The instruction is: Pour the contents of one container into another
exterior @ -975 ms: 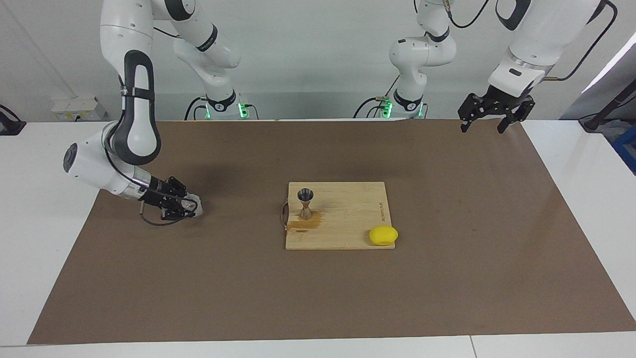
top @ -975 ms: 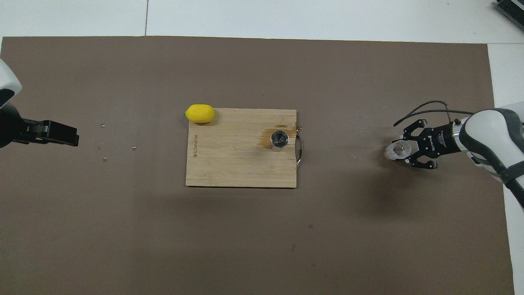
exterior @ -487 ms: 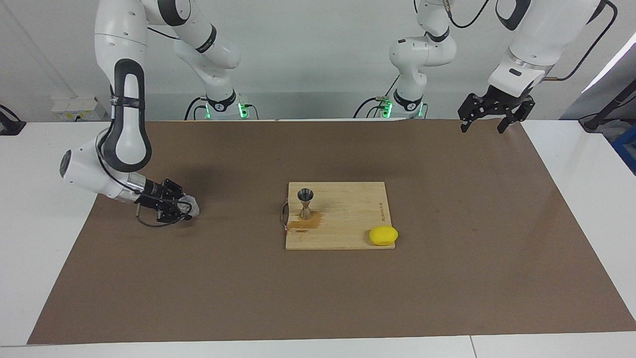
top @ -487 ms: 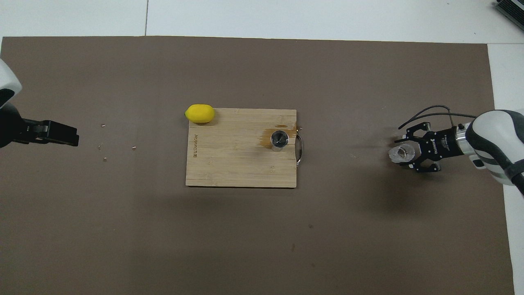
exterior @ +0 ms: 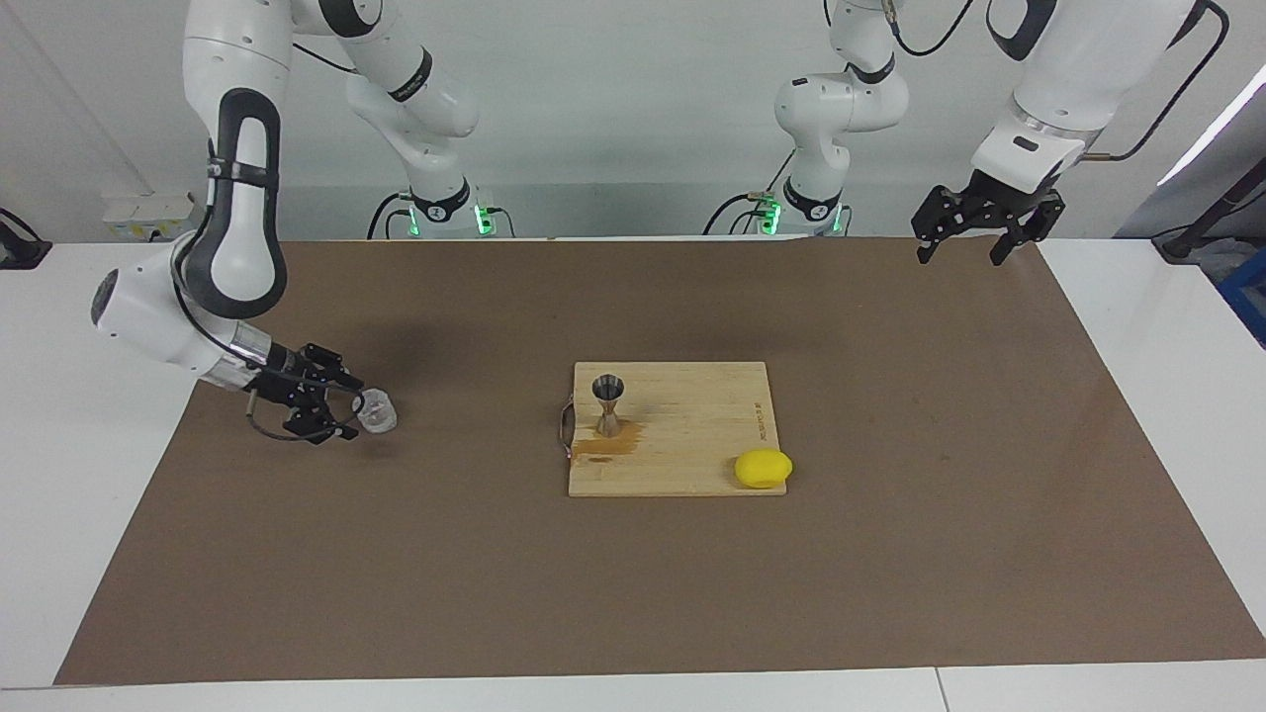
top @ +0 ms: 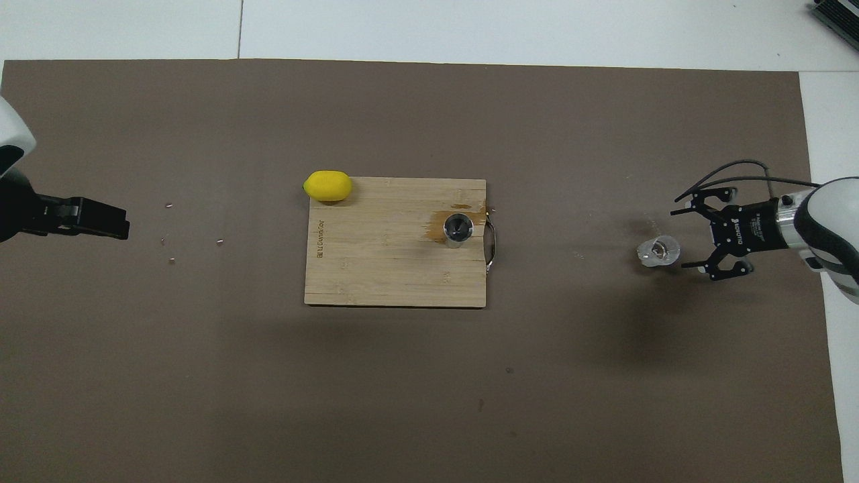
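Standing at the jigger's [top: 459, 229] three o'clock overhead, the glass [top: 658, 251] is flanked by the right claw [top: 695, 235], spread empty; the left claw [exterior: 964, 242] is held open, idle.

Glass tumbler [exterior: 377, 412] stands on the brown mat [exterior: 890, 554], just clear of the right gripper's [exterior: 344, 407] spread fingers; metal jigger [exterior: 607, 404] upright on a cutting board [exterior: 692, 435].

A cutting board [exterior: 692, 465] is placed at the middle of the table mat [exterior: 890, 554]. A jigger [exterior: 607, 403] is stood upright on the board, toward the right arm's end. A lemon [exterior: 763, 468] is set at the board's corner farthest from the robots, toward the left arm's end. A glass tumbler [exterior: 377, 411] is stood on the mat, well apart from the board, toward the right arm's end.
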Controlling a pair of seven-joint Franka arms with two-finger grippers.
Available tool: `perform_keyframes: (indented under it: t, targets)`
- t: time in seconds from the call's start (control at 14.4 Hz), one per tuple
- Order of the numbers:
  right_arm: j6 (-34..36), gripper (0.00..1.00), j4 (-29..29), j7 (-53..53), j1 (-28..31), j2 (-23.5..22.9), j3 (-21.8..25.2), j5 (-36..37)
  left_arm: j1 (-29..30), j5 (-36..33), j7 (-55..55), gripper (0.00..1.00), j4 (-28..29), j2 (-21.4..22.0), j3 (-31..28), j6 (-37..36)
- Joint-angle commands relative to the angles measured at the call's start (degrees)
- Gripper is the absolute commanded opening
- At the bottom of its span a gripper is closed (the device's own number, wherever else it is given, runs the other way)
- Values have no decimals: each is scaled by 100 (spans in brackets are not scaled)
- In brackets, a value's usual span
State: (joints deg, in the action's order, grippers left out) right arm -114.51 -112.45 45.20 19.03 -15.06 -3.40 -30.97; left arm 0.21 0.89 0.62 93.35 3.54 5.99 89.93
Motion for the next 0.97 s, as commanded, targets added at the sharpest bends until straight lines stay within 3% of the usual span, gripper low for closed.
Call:
perform_keyframes:
  t: [0.0,0.28,0.42,0.56,0.91]
  targets:
    - [253,100,-137,-588,-21,460,-55,965,-56,-46,-1,100,69,67,-54,15]
    - [720,100,-49,-2344,-434,522,-82,1715,-56,-46,-1,100,69,76,-45,15]
    - [720,100,-49,-3172,-872,635,-90,2538,-56,-46,-1,100,69,67,-54,15]
    - [737,100,-49,-3210,-1295,750,-82,3043,-56,-46,-1,100,69,67,-54,15]
    - [693,100,196,-3202,-1709,1207,-117,3053,-56,-46,-1,100,69,67,-54,15]
